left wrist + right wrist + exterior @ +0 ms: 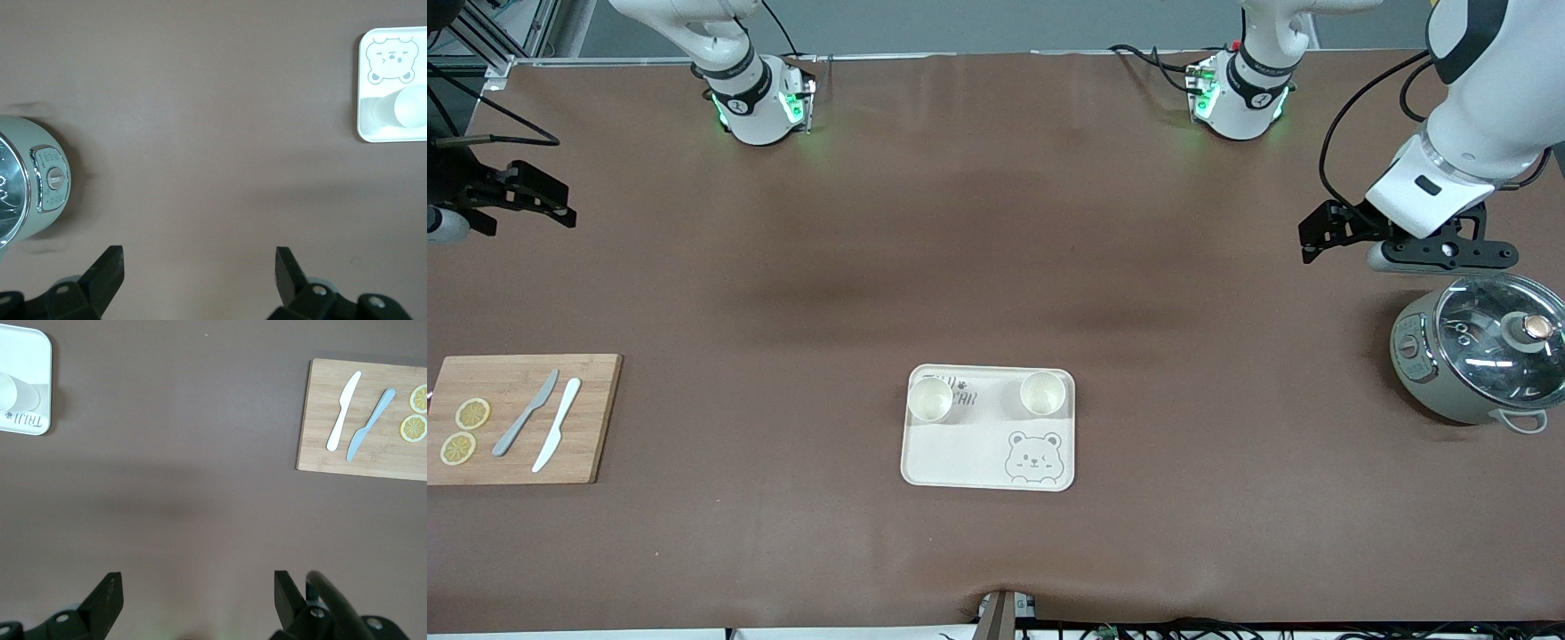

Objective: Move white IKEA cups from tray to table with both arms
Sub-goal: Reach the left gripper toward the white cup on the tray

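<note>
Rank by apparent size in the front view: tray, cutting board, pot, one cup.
1. Cutting board
2. Tray, close to the board
3. Pot
4. Cup, smallest; the two cups look alike

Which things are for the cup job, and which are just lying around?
For the job: two white IKEA cups, tray, table, left gripper, right gripper.
Lying about: cutting board, grey knife, white knife, lemon slices, electric pot.

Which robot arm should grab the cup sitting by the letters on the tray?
Probably the right arm. That cup sits at the tray's end toward the right arm, and the right gripper hangs open over bare table at that end. The left gripper, open near the pot, suits the other cup.
</note>
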`<state>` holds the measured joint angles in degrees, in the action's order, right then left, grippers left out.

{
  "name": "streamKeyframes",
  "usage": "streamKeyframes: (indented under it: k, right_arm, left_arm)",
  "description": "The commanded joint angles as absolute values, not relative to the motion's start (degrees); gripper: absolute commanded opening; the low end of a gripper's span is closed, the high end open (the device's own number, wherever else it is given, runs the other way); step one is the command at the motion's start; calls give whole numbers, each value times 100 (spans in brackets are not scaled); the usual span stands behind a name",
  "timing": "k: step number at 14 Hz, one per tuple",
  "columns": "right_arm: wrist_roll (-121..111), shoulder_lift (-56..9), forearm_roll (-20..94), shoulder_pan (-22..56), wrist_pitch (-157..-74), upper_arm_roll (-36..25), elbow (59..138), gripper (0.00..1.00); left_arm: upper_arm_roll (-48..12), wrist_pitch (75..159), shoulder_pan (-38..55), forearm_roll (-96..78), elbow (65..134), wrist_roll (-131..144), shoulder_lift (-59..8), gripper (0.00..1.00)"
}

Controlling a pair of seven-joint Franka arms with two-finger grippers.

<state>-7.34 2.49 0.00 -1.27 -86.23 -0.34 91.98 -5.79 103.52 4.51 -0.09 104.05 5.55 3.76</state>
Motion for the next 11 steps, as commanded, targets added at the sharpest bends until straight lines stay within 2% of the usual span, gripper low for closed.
streamKeyframes:
  k: [1, 11]
  right_arm:
    - [-615, 299, -105, -114, -8552, -26, 9167, 100]
    - [-642, 220, -105, -158, -8552, -62, 9088, 100]
  left_arm:
    - [-571, 10274, 448, -158, 10397, 536, 457, 100]
    - [-756, 10327, 571, -316, 10345, 650, 387, 100]
